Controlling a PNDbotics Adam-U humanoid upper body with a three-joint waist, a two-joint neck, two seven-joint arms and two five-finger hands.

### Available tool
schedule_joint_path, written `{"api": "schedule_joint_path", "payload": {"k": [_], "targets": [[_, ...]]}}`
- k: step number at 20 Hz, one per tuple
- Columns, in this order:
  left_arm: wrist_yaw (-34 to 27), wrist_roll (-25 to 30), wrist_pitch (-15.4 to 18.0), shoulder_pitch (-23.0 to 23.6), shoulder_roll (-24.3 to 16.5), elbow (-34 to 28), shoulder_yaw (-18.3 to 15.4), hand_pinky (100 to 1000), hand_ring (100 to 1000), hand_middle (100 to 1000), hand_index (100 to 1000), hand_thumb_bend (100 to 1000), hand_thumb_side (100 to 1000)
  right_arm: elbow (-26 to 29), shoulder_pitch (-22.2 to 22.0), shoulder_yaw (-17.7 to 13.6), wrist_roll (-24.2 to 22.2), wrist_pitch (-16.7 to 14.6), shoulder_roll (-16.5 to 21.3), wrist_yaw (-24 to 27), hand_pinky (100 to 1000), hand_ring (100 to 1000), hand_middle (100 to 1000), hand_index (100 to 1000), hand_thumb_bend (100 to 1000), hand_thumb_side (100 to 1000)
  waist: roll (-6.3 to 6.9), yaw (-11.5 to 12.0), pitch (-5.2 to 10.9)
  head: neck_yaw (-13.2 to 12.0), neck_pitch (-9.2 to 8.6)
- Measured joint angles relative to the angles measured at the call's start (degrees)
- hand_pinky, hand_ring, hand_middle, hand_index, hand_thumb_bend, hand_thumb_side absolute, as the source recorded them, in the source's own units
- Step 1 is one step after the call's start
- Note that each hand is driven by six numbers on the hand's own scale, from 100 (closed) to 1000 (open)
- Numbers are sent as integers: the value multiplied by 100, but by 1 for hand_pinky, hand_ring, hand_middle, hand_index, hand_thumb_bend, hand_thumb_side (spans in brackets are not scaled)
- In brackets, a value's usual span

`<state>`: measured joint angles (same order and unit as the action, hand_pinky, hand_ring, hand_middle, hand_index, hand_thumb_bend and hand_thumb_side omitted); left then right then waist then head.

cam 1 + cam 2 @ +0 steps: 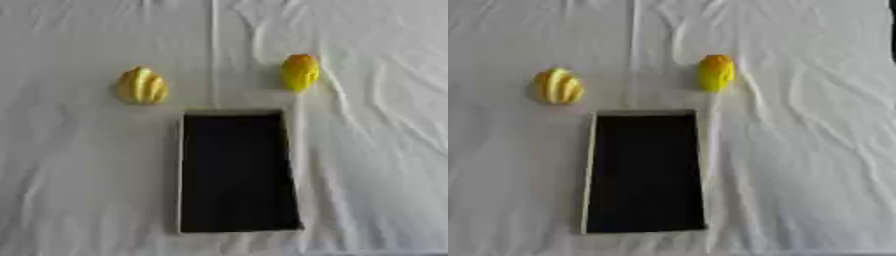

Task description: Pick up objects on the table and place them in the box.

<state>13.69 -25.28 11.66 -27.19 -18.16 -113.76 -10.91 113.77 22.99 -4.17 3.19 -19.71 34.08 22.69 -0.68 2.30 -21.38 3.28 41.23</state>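
Open dark rectangular box (236,172) lies centred, long axis running away. Beyond it, apart: ribbed yellow object (143,86) at left, yellow-orange oval object (299,72) at right.

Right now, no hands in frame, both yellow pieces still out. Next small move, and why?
Probably bring the right hand down over the smooth yellow object: it lies on the white cloth just beyond the box's far right corner, apart from it. The ribbed yellow object sits off the far left corner. The box interior looks dark with nothing visible inside.
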Motion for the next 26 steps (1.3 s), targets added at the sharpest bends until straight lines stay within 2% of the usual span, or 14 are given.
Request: {"api": "schedule_joint_path", "payload": {"k": [2,5,8,13,16,21,26], "targets": [[-3,8,5,0,0,0,10,775,803,780,863,100,317,0,-15,-2,-3,-4,53,-66,993,888,703,862,100,531,-15,-5,0,16,-1],[-3,15,7,1,0,0,11,775,803,780,863,100,316,0,-45,-3,-36,-22,377,-309,983,902,728,877,100,470,-52,-12,1,17,-1],[-3,21,9,1,-2,0,14,775,803,780,863,100,317,0,-92,23,-144,28,987,-864,966,920,766,894,100,455,-88,-5,2,17,-2],[-3,64,3,1,-7,0,47,776,804,780,863,100,320,0,-82,294,-377,214,2182,-2160,941,936,833,914,100,225,-153,34,12,36,-5],[-6,89,7,1,-20,0,55,776,803,780,863,100,320,0,-65,569,-605,355,2699,-2850,936,941,856,922,100,199,-175,67,13,65,-13],[-17,127,15,0,-49,0,84,776,804,780,862,100,323,-4,92,998,-1044,495,3138,-3633,938,953,885,930,100,207,-194,119,13,120,-26],[-39,154,7,0,-49,0,113,776,804,781,862,100,322,-214,420,1416,-1550,430,3235,-4056,946,961,893,937,100,230,-195,140,12,170,-42]]}}
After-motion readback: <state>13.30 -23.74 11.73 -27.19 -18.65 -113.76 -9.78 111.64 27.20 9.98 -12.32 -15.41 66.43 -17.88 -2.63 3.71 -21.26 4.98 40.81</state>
